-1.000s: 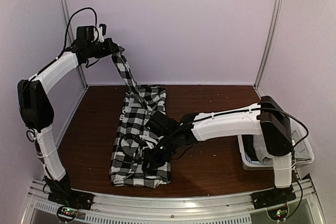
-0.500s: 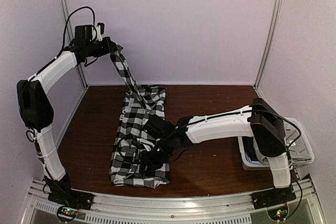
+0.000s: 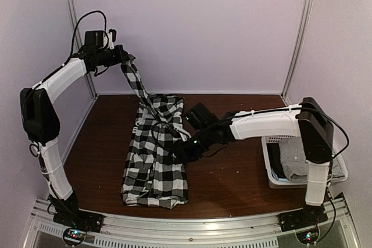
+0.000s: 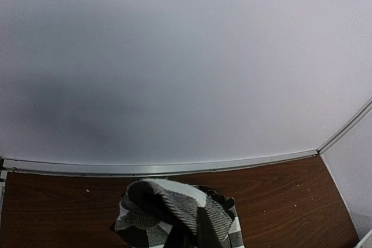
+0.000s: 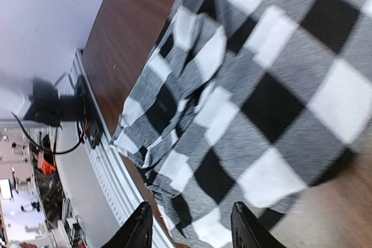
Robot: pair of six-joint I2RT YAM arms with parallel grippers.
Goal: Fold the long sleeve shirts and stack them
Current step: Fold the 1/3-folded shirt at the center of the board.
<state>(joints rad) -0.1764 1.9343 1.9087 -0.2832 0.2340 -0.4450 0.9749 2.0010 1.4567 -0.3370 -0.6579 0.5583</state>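
Black-and-white checked cloth shirt (image 3: 154, 161): rumpled lengthwise, one sleeve (image 3: 139, 88) raised taut.
Left gripper (image 3: 124, 57): clamped on that sleeve.
Right gripper (image 5: 190, 229): fingers apart, over the cloth.

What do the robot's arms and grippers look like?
Both have white shells and bulky black joints. The left arm carries a black cable looping above its wrist; the right arm trails one at its elbow. The right gripper is black, fingers included.

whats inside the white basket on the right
A bunched grey cloth lies in the basket, with something dark along its left side. Anything under the cloth is covered, and the right arm hides the basket's right part.
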